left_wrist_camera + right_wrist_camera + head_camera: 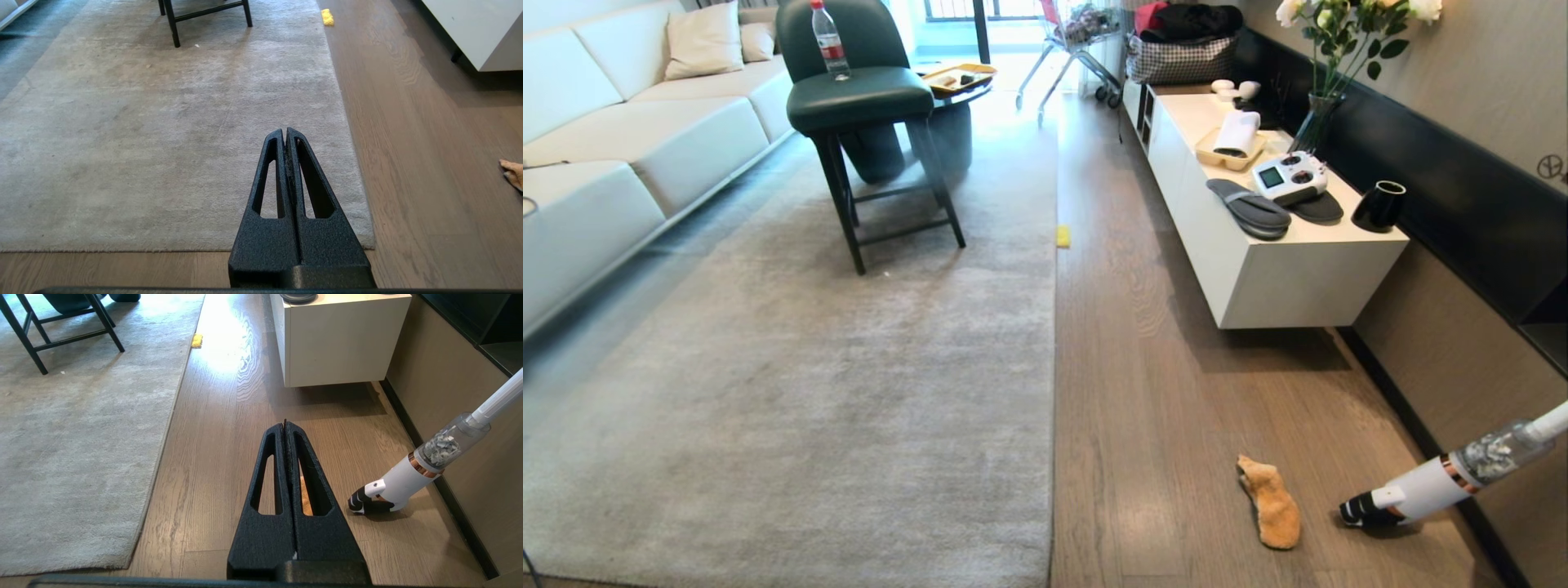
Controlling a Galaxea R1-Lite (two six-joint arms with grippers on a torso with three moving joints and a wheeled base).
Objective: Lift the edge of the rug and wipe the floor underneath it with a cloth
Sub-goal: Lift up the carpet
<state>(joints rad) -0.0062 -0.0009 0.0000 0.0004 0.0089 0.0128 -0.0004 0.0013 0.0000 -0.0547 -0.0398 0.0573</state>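
The light grey-beige rug (pixel 849 359) lies flat over the left half of the brown plank floor (pixel 1160 392); its long right edge runs up the middle of the head view. The orange cloth (pixel 1270 502) lies crumpled on the floor to the right of the rug, near the front. Neither arm shows in the head view. My left gripper (pixel 284 131) hangs shut and empty above the rug (pixel 163 122) near its front right corner; the cloth (pixel 512 173) peeks in at that view's edge. My right gripper (pixel 284 424) is shut and empty above the floor (pixel 212 457), mostly hiding the cloth (pixel 305 498).
A stick vacuum (pixel 1429 486) leans by the right wall beside the cloth. A white low cabinet (pixel 1274 245) stands along the right wall. A dark green chair (pixel 866 106) stands on the rug's far part, a sofa (pixel 621 139) at left. A small yellow piece (pixel 1063 236) lies at the rug's edge.
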